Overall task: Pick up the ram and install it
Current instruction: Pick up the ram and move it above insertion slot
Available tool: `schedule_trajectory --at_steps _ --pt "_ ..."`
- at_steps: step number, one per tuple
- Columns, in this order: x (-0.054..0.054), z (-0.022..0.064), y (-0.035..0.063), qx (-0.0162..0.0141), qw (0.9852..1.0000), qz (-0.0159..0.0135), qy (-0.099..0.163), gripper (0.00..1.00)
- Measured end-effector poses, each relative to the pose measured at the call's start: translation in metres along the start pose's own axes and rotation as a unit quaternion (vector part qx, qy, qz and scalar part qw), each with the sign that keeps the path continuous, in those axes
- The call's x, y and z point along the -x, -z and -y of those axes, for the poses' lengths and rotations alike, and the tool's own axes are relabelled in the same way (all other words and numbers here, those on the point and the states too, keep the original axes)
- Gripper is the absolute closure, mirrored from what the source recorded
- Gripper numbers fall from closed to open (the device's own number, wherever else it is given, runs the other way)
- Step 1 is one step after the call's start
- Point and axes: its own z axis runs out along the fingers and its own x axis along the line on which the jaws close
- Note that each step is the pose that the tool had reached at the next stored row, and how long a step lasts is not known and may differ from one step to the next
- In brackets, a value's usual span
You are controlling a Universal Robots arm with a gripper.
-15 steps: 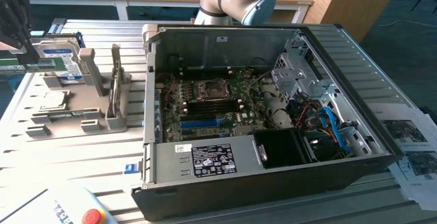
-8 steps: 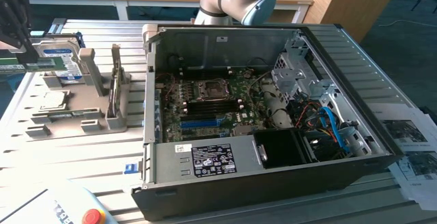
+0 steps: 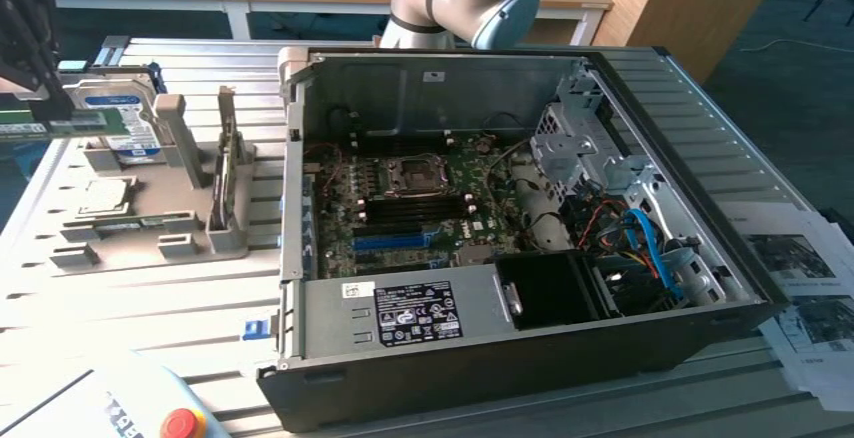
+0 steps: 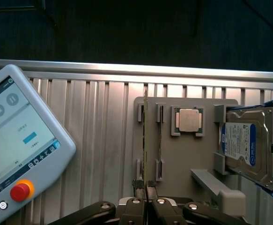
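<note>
The gripper (image 4: 146, 188) has its jaws pinching the ram (image 3: 34, 127) near its middle, held in the air at ten o'clock of the exterior view, beside the hard drive (image 3: 123, 123). On the tabletop (image 3: 160, 308), the grey holder tray (image 3: 134, 253) holds that drive, a processor chip (image 3: 104, 196) and a second stick (image 3: 227, 153) standing upright. At three o'clock of it, the open computer case (image 3: 467, 378) contains the motherboard (image 3: 467, 183)

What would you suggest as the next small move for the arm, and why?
Probably carry the ram sideways toward the open computer case, at the exterior view's right. The gripper is shut on the ram's middle and holds it above the grey holder tray, seemingly clear of its slots, while the dark memory slots sit on the motherboard inside the case.
</note>
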Motion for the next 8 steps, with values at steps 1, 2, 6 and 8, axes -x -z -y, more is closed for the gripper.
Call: schedule_trajectory --at_steps 1,2,6,8 --pt "0.0 0.0 0.0006 0.0 1.0 0.0 0.0 0.88" --pt "0.0 0.0 0.0012 0.0 1.0 0.0 0.0 0.88" --pt "-0.0001 -0.0001 0.0035 0.0 1.0 0.0 0.0 0.88" --pt "-0.0001 -0.0001 0.004 0.0 1.0 0.0 0.0 0.88"
